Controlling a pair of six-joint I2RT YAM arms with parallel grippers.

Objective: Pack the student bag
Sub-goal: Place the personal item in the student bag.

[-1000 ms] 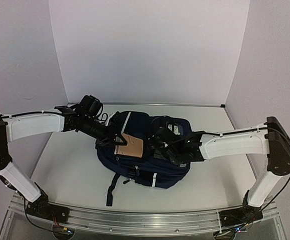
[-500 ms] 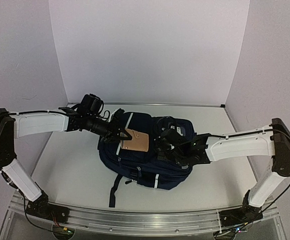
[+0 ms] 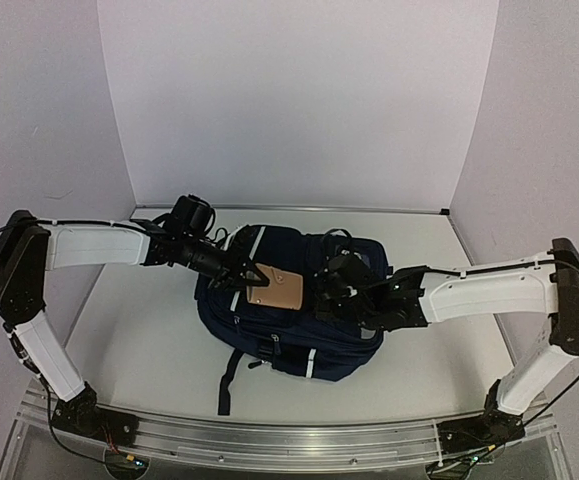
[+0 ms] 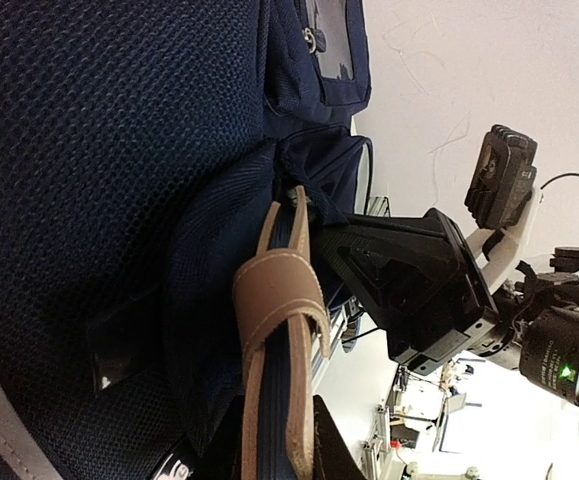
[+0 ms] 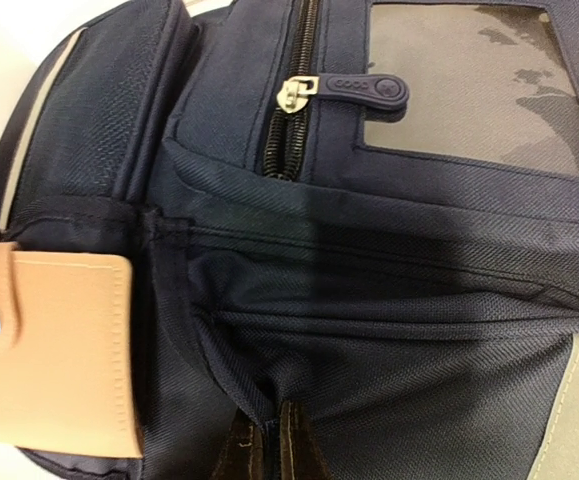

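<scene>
The student bag (image 3: 287, 325), a navy backpack with white stripes, lies flat mid-table. My left gripper (image 3: 252, 276) is shut on a tan leather wallet (image 3: 278, 290) with a snap strap and holds it over the bag's top. In the left wrist view the wallet (image 4: 277, 330) stands edge-on between the fingers, against the navy fabric (image 4: 89, 150). My right gripper (image 3: 331, 290) is shut on a fold of the bag's fabric (image 5: 299, 380). Its fingertips (image 5: 291, 445) pinch that fold, and the wallet (image 5: 59, 350) sits at the left of that view.
A zipper with a navy pull tab (image 5: 354, 88) and a grey patch (image 5: 469, 80) lie beyond the pinched fold. A dark strap (image 3: 225, 378) trails off the bag toward the near edge. White walls (image 3: 299, 100) close the back and sides.
The left arm has carried the wallet rightward, further over the bag. The right gripper has shifted slightly right and toward the near edge with the fabric, and the bag has moved a little with it.
</scene>
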